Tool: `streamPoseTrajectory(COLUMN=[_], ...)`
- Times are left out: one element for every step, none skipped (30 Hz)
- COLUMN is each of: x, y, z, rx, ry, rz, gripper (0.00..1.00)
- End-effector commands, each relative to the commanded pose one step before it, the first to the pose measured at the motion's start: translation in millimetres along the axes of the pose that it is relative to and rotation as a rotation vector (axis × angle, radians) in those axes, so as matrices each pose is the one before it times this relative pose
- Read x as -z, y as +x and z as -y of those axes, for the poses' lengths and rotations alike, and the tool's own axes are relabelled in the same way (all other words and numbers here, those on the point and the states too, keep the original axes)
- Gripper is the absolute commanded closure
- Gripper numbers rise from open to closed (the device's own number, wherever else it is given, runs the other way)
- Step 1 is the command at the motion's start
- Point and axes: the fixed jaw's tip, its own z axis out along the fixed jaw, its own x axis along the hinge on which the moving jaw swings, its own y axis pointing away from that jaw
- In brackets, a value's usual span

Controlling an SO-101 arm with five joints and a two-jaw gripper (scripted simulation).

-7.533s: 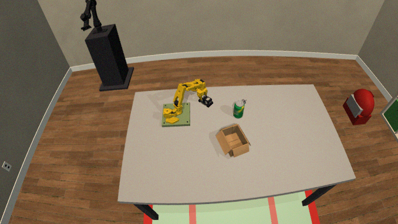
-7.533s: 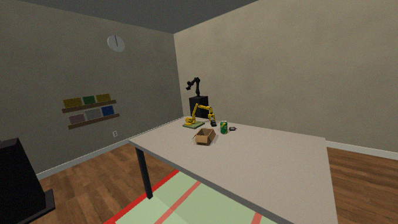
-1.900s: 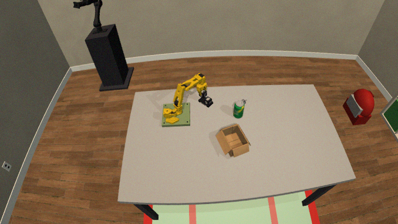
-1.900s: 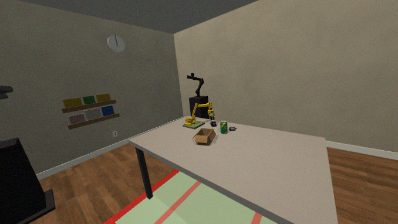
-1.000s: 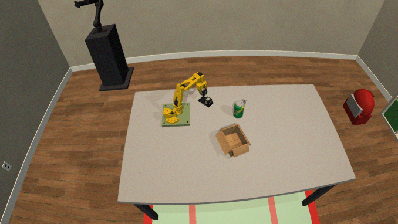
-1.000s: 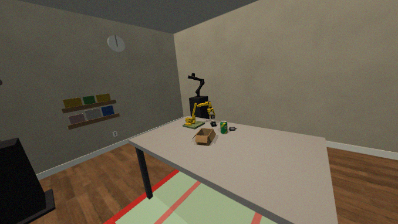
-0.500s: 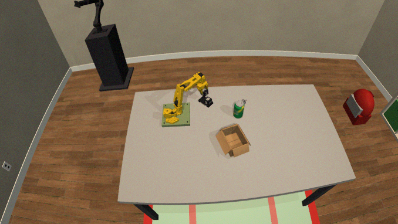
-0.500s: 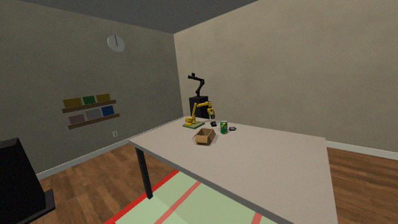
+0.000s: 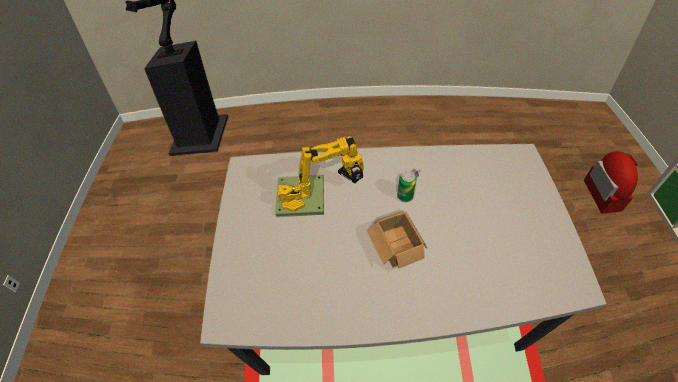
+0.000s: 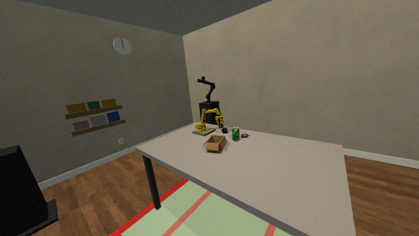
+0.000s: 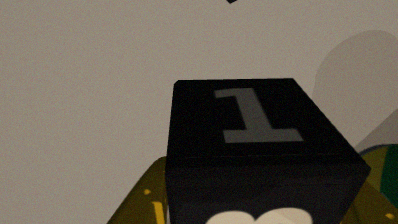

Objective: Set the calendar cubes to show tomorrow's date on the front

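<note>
My gripper [image 11: 260,220] is shut on a black calendar cube [image 11: 260,150]. In the wrist view the cube's upper face shows a grey digit 1, and part of a white digit shows on the face towards the camera. The cube is held above the grey table top. A small dark corner [image 11: 231,1] shows at the top edge of the wrist view; I cannot tell what it is. In the top view the yellow arm reaches right from its green base [image 9: 300,196], with the gripper [image 9: 355,172] low over the table. A black piece [image 10: 224,130] lies on the table by the gripper.
A green can [image 9: 407,186] stands right of the gripper, also seen in the exterior view [image 10: 235,134]. An open cardboard box [image 9: 397,239] sits nearer the table's front. A small dark object [image 10: 245,135] lies beyond the can.
</note>
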Motion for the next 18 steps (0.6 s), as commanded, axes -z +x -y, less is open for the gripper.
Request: streamPoseTrajectory(x=[4.607, 0.099, 0.081, 0.073, 0.057, 0.0, 0.0, 0.052, 0.04, 0.03, 0.027, 0.02, 0.013, 0.013, 0.008, 0.004, 0.005, 0.001], y=[33.91, 7.401, 7.105, 6.748, 6.348, 0.0, 0.0, 5.913, 5.45, 4.952, 4.44, 3.915, 3.385, 2.863, 2.348, 1.856, 1.395, 0.986], z=[-11.42, -2.35, -2.22, -2.12, -1.99, 0.0, 0.0, -1.86, -1.71, -1.56, -1.39, -1.23, -1.05, -0.89, -0.73, -0.58, -0.43, -0.3], rx=[-0.1635, -0.03682, -0.03547, -0.03386, -0.03204, 0.0, 0.0, -0.02996, -0.0277, -0.02529, -0.02274, -0.0201, -0.01743, -0.01476, -0.01212, -0.00961, -0.00722, -0.00512], ry=[0.00691, -0.00195, -0.00166, -0.00162, -0.0015, 0.0, 0.0, -0.00137, -0.00128, -0.00118, -0.00106, -0.00093, -0.00077, -0.00067, -0.00058, -0.00042, -0.00035, -0.00023], rz=[-0.00535, -0.00111, -0.00106, -0.00095, -0.00085, 0.0, 0.0, -0.00078, -0.00067, -0.00056, -0.00052, -0.00041, -0.00036, -0.00031, -0.00023, -0.00015, -0.00014, -0.00009], gripper=[1.0, 1.0, 1.0, 1.0, 1.0, 1.0, 1.0, 1.0, 1.0, 1.0, 1.0, 1.0, 1.0, 1.0, 1.0, 1.0, 1.0, 1.0])
